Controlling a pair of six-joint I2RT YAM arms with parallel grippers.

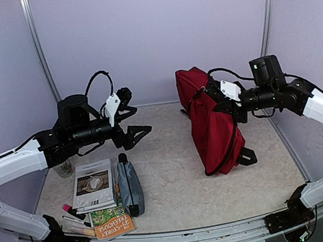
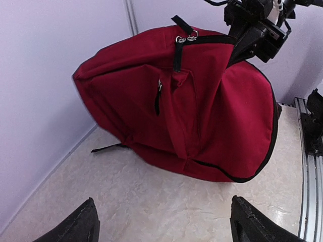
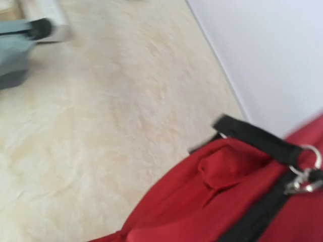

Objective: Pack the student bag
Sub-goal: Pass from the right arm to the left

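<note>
Left gripper (image 1: 133, 115) hovers over the counter (image 1: 174, 178) left of centre, its two black fingers spread wide, holding and touching nothing. At the near left corner lie two books: one pale glossy booklet (image 1: 93, 184) overlapping one orange-and-green paperback (image 1: 111, 221). One soft grey zip pouch (image 1: 130, 187), long and narrow, lies just beside them on the right. Some pens (image 1: 73, 216) sit at the books' left edge; I cannot tell how many. The counter is cream and marbled. Toward the far right, one student bag (image 1: 212, 127), dark red fabric with black zippers and straps, hangs in the air. Right gripper (image 1: 211, 96) is clamped together on its top edge.
</note>
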